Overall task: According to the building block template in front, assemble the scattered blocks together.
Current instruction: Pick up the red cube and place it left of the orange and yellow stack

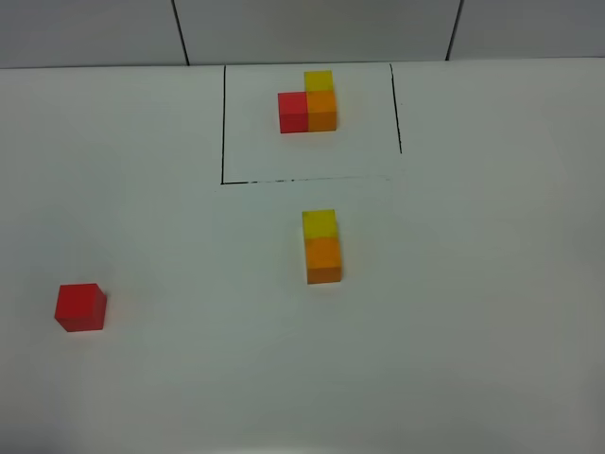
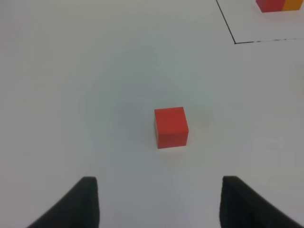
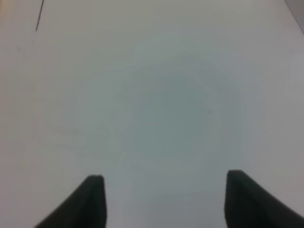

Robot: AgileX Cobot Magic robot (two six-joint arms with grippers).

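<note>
The building block template (image 1: 307, 104) is an L of red, orange and yellow cubes inside a thin black rectangle at the far middle of the table. Below the frame, a yellow cube (image 1: 319, 223) touches an orange cube (image 1: 323, 259), the yellow one on the far side. The red cube (image 1: 80, 307) lies alone at the near left. In the left wrist view this red cube (image 2: 171, 127) sits a short way ahead of my open left gripper (image 2: 159, 204), centred on the gap between its fingers. My right gripper (image 3: 164, 202) is open over bare table, with nothing between its fingers. Neither arm shows in the exterior high view.
The white table (image 1: 473, 331) carries only the cubes and the drawn frame. A corner of the frame's black line (image 2: 229, 29) and the template's red cube (image 2: 270, 4) show in the left wrist view. A short black line (image 3: 39, 15) shows in the right wrist view.
</note>
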